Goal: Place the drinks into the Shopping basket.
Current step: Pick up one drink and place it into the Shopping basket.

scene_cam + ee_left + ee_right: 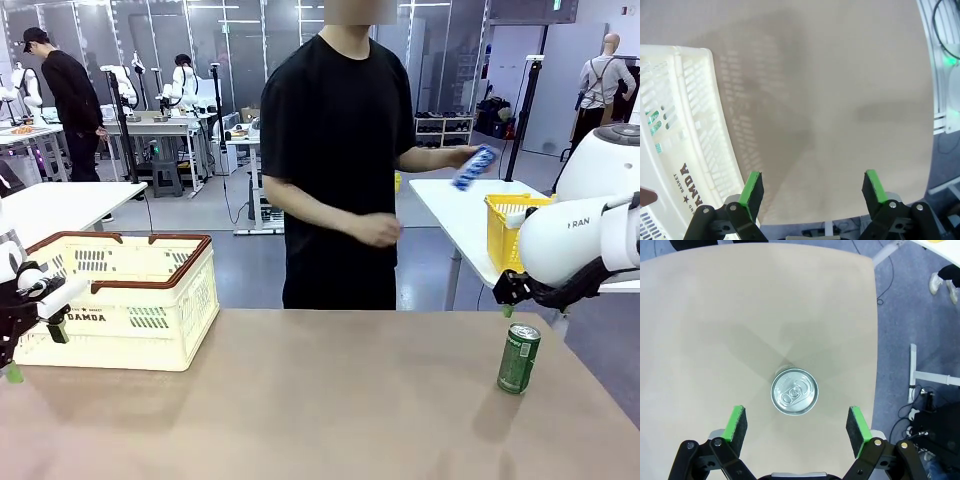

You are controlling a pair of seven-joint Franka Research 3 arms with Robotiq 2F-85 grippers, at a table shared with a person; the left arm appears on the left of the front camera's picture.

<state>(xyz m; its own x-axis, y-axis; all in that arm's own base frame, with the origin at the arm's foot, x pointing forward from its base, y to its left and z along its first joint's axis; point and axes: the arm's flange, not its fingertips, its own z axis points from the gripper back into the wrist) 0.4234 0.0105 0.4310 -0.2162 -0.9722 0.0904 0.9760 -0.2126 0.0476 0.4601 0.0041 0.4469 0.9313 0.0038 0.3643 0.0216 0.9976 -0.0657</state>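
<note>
A green drink can (519,358) stands upright on the table near its right edge. My right gripper (508,300) hovers just above it and slightly behind. From above, the can's silver top (794,391) lies just ahead of the open right gripper (797,427). The cream Shopping basket (120,300) with a brown rim sits at the table's left. My left gripper (35,350) hangs open beside its near left corner, holding nothing. The basket's lattice wall (685,125) fills the left of the open left gripper's (813,187) view. The person holds a blue packet (474,167) in a raised hand.
The person (340,170) stands at the far side of the table, the other hand (378,231) low over the far edge. A yellow mesh basket (515,230) stands on a separate white table behind at the right. The brown tabletop (330,400) stretches between basket and can.
</note>
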